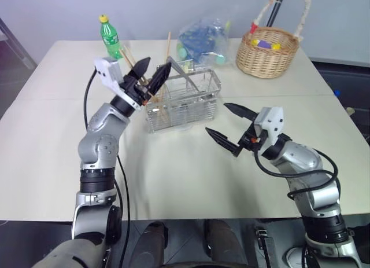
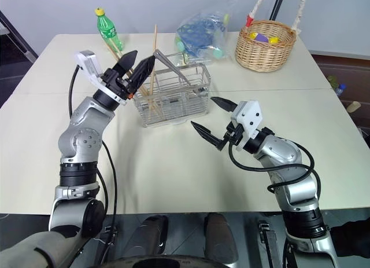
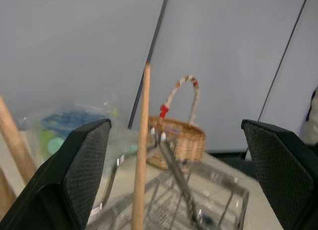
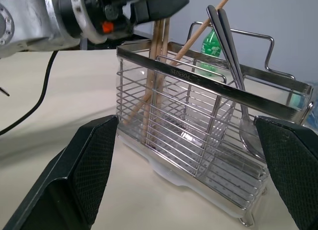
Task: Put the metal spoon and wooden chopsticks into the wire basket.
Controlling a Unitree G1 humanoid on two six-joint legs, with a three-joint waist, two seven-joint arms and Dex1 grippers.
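The left tool (image 1: 152, 71) hangs with fingers apart, holding nothing, right over the basket (image 1: 184, 100), I'd guess so the chopsticks (image 4: 155, 76) just ahead of it can lean free against the wires. I count three sticks and two spoons (image 4: 237, 76), all standing inside. The right tool (image 1: 230, 127), also spread and empty, waits beside the basket above the worktop (image 1: 173, 181).

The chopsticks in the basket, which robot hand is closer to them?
Left. The left gripper hangs open right by the chopsticks above the wire basket. The right gripper, also open, waits over the table, apart from the basket.
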